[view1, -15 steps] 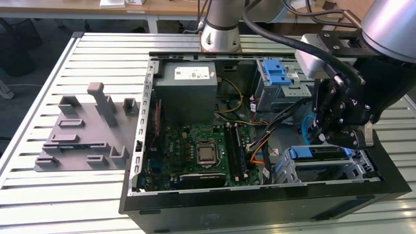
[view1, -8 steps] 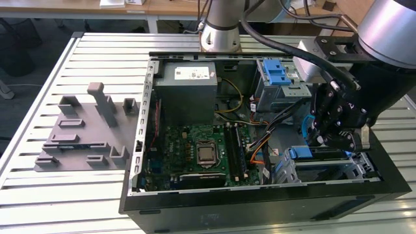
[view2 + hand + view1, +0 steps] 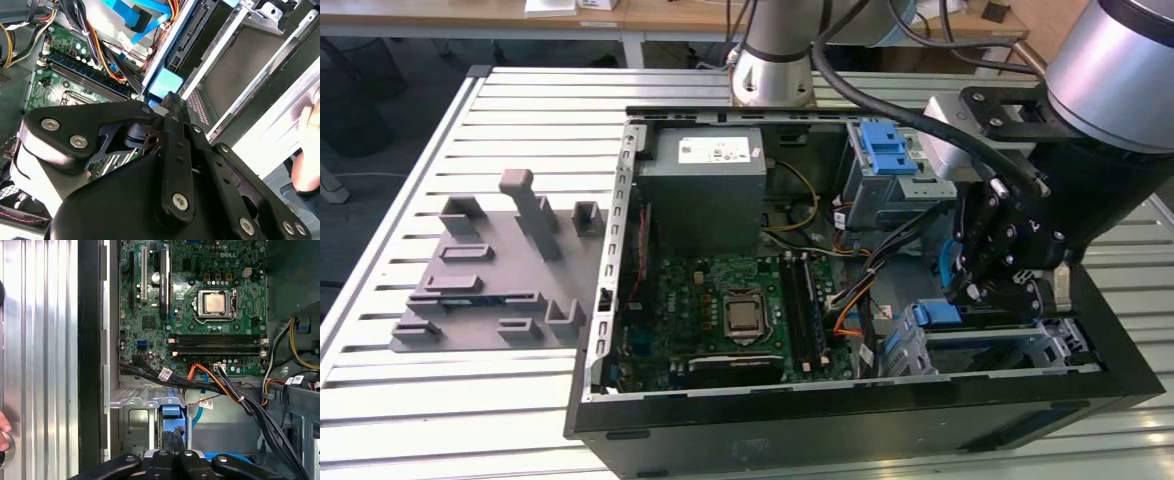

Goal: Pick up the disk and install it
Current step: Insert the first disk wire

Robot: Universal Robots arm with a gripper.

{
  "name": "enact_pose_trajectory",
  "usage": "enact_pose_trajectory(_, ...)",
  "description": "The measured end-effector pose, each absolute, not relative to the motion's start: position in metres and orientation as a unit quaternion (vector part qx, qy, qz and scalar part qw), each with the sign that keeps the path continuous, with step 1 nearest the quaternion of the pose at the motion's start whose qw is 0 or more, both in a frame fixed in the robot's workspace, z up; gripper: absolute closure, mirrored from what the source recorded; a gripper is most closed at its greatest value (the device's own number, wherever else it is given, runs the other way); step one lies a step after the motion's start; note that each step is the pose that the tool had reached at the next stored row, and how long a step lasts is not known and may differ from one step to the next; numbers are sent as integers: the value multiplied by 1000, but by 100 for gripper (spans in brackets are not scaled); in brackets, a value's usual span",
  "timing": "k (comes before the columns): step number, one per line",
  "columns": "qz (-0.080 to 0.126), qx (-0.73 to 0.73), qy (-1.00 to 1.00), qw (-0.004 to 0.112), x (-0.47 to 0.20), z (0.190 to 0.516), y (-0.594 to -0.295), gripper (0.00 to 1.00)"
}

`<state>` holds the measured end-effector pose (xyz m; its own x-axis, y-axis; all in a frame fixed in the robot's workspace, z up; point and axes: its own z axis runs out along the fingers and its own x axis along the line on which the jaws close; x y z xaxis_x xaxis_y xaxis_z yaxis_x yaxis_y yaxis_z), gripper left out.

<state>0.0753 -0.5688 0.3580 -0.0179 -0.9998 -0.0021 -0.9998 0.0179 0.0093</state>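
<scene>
The disk (image 3: 942, 316) sits in the metal drive cage at the open computer case's front corner, on the exterior view's right. Its blue plastic carrier end (image 3: 171, 410) faces the motherboard, and the silver body lies back in the cage. My gripper (image 3: 994, 292) hangs right over it with both fingers pressed together. The fingertips (image 3: 170, 98) rest against the carrier's blue end (image 3: 165, 82) rather than around it. The black linkage hides most of the disk's body in the first wrist view.
Orange and black cables (image 3: 220, 382) run just beside the cage. The green motherboard (image 3: 727, 305) and grey power supply (image 3: 707, 175) fill the case. Another blue latch (image 3: 887, 150) sits in the upper bay. A grey fixture (image 3: 494, 270) lies on the slatted table. A person's hand (image 3: 309, 150) is near the case.
</scene>
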Motion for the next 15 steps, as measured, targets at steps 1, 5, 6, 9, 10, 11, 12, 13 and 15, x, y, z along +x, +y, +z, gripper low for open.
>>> enact_pose_trajectory(1,-4,701,-713,3,76,358,-569,89)
enact_pose_trajectory(5,-4,701,-713,2,82,358,-569,89)
enact_pose_trajectory(6,-4,701,-713,2,84,358,-569,89)
enact_pose_trajectory(9,-4,701,-713,2,90,358,-569,89)
enact_pose_trajectory(10,-4,701,-713,2,92,358,-569,89)
enact_pose_trajectory(11,-4,701,-713,2,95,358,-569,89)
enact_pose_trajectory(12,-4,701,-713,2,96,358,-569,89)
enact_pose_trajectory(13,-4,701,-713,2,98,358,-569,89)
enact_pose_trajectory(15,-4,701,-713,2,103,358,-569,89)
